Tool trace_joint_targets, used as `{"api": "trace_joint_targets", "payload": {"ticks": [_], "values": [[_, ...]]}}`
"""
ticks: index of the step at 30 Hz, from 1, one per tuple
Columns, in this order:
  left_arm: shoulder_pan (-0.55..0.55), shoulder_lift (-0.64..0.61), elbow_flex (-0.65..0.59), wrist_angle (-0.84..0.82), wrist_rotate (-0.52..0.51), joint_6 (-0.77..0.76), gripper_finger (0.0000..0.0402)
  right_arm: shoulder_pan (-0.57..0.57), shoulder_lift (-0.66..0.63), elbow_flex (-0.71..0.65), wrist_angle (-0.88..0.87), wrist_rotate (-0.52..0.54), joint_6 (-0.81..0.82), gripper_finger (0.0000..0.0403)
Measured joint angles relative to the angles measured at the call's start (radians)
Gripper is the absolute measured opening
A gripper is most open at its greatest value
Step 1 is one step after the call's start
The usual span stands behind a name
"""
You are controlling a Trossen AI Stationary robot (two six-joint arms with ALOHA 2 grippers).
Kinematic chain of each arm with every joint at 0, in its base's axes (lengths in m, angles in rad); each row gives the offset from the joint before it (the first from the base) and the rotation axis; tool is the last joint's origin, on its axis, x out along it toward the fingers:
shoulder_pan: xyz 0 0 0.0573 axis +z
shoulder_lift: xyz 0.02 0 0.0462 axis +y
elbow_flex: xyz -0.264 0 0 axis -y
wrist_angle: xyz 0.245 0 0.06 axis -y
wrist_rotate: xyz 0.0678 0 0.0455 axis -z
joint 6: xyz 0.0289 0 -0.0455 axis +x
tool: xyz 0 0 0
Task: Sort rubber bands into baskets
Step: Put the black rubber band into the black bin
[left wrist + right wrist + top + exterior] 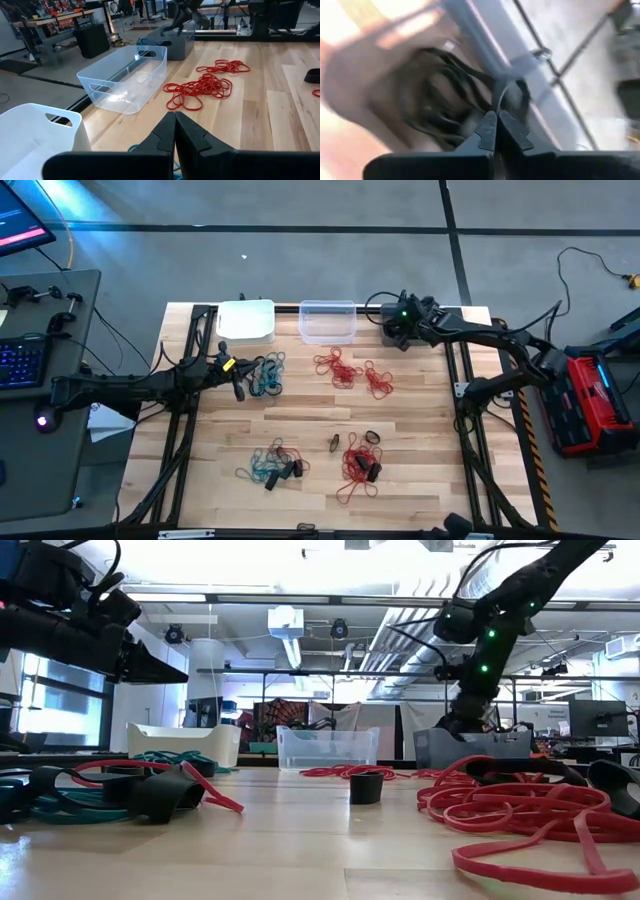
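Observation:
Three baskets stand along the table's far edge: white (245,320), clear (328,320) and dark grey (392,334). My right gripper (495,116) hangs shut over the dark grey basket (395,100), where dark rubber bands (437,107) lie. My left gripper (240,387) is shut and holds nothing. It hovers beside a teal bunch (266,374) near the white basket (30,135). Red bunches (340,365) lie mid-table, and mixed bunches (358,465) lie near the front. My right gripper pinches a thin black rubber band (506,90) between its two fingertips, slanting down from above over the dark grey basket. The band loops out past the fingertips. The picture is blurred, so whether the band touches the basket cannot be told.
A mixed teal and black bunch (270,465) and loose black bands (372,438) lie on the near half of the table. Bare wood (300,415) lies between the far and near bunches. Cables and a red box (590,400) lie off the table's right side.

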Motion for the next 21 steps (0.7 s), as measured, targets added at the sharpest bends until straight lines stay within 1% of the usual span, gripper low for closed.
{"api": "trace_joint_targets", "payload": {"ticks": [4, 11, 14, 19, 21], "values": [[0.0, 0.0, 0.0, 0.0, 0.0, 0.0, 0.0, -0.005, 0.036, 0.0, 0.017, -0.09, 0.042, 0.0], [0.0, 0.0, 0.0, -0.001, 0.0, 0.001, 0.0, -0.013, 0.103, 0.0, 0.076, -0.117, 0.11, 0.0004], [0.0, 0.0, 0.0, -0.001, 0.0, 0.001, 0.0, -0.013, 0.104, 0.0, 0.083, -0.144, 0.127, 0.003], [0.0, 0.0, 0.0, -0.001, 0.0, 0.001, 0.0, -0.013, 0.103, 0.0, 0.101, -0.116, 0.149, 0.0103], [0.0, 0.0, 0.0, -0.001, 0.0, 0.0, 0.0, -0.013, 0.103, 0.0, 0.112, -0.118, 0.143, 0.0126]]}}
